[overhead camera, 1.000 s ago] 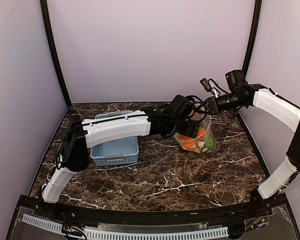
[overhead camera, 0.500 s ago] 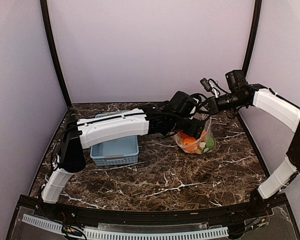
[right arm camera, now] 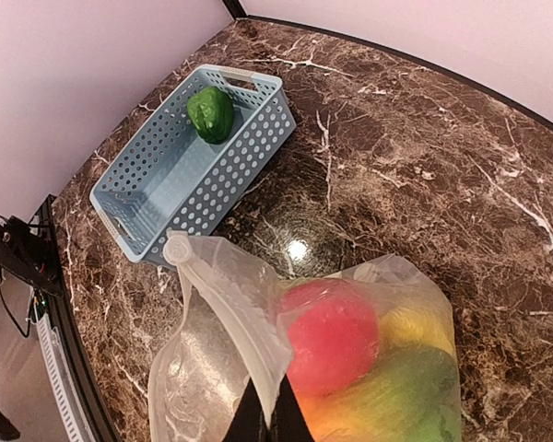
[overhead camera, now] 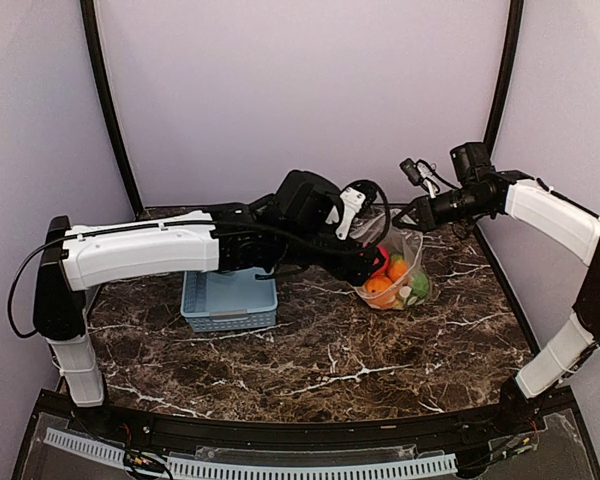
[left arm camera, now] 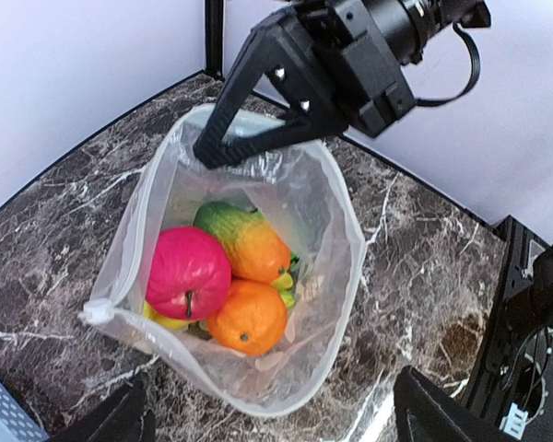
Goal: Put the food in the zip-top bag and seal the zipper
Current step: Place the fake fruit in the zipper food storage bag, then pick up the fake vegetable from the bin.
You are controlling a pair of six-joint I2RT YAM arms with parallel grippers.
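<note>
Two fruits top your zip-top bag [left arm camera: 343, 241], red apple [left arm camera: 189, 272] and orange [left arm camera: 249, 318] (bag sits on the surface [left arm camera: 64, 239]); right fingers [left arm camera: 249, 138] pinch its rim, left fingers [left arm camera: 433, 410] spread above.

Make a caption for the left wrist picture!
Right gripper holds the bag open, with apple and orange inside.

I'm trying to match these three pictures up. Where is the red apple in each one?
Top view: apple right of centre, in the bag.
Left wrist: apple left of centre, in the open bag.
Right wrist: apple bottom centre, seen through the bag.
Shared landmark: the bag.
</note>
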